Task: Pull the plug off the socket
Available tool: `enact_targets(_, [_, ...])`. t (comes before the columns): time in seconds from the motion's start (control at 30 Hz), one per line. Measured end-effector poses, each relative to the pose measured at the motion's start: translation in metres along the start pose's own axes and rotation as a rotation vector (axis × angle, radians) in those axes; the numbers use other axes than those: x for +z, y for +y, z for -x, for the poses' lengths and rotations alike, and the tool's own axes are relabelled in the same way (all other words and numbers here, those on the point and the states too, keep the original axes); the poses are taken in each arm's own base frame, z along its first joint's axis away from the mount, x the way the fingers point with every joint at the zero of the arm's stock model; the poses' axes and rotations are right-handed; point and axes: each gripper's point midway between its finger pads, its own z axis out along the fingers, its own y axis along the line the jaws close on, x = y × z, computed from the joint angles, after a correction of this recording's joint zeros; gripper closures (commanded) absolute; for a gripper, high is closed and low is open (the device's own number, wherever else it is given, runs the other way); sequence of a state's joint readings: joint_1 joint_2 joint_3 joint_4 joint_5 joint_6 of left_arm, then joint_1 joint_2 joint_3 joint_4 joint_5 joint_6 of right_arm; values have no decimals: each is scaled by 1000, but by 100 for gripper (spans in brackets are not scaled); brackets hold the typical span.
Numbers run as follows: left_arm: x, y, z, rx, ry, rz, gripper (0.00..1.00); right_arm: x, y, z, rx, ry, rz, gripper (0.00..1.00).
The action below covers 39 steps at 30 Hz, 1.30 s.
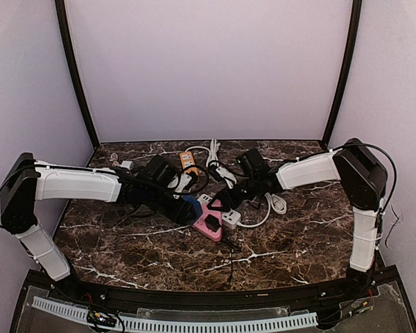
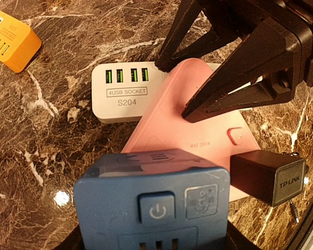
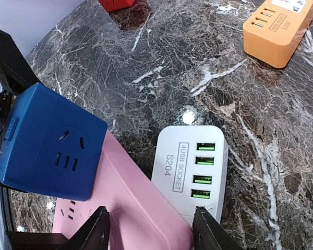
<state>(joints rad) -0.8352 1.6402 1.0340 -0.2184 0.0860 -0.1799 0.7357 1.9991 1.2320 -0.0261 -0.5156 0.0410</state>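
From above, the left gripper (image 1: 185, 202) met the blue cube adapter (image 1: 190, 202) at the middle of the marble table (image 1: 125, 243). The adapter was at the end of the pink power strip (image 1: 208, 226), with the right gripper (image 1: 222, 205) just beside it. In the left wrist view the cube filled the space between that gripper's fingers and was clasped. In the right wrist view the jaws stood apart and gripped nothing. One fingertip (image 3: 100, 229) lay over the strip's top. The other sat at its edge by the white 4USB socket (image 3: 190, 166), with the cube beyond them.
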Motion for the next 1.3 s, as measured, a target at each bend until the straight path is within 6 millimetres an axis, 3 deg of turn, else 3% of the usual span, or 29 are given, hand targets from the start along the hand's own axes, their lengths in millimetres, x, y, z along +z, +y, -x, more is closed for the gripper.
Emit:
enact_targets(0.23, [-2, 0, 6, -28, 17, -7, 70, 0, -2, 1, -5, -4, -5, 51])
enact_targets(0.57, [-4, -2, 8, 90, 26, 56, 71, 0, -1, 2, -10, -9, 0, 54])
enact_targets(0.9, [-5, 4, 16, -51, 34, -24, 74, 1, -3, 6, -20, -25, -9, 55])
enact_targets(1.3, [-4, -1, 13, 92, 29, 59, 75, 1, -3, 6, -22, -24, -10, 57])
